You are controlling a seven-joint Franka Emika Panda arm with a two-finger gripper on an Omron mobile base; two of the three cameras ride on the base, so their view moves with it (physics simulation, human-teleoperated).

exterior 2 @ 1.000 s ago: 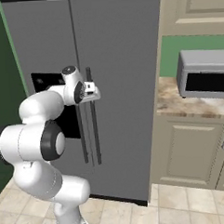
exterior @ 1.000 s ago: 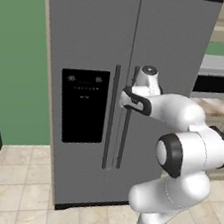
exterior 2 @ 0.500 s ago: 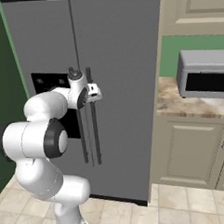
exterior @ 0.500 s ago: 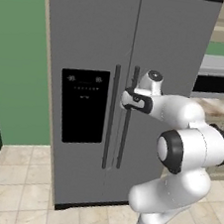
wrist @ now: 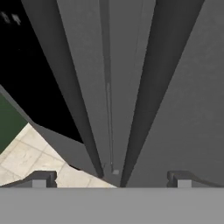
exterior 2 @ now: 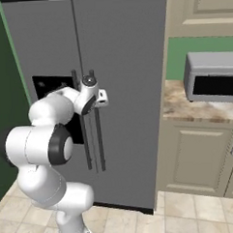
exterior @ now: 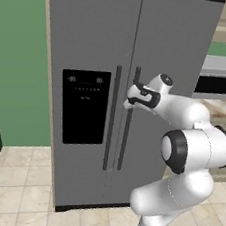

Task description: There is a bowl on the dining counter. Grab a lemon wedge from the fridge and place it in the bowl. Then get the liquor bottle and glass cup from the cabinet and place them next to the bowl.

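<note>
The fridge stands left of the worktop, which carries a microwave above cabinet doors. The hand sits at the fridge's right-door handle, beside the left-door handle and the dispenser panel further left.

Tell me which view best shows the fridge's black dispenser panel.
The left base view: the dispenser panel faces the camera whole on the left door of the fridge. The right base view has the arm covering most of it; the hand view catches a black patch.

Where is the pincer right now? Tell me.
In the left base view the open pincer sits at the fridge's right-door handle, beside the black dispenser panel.
</note>
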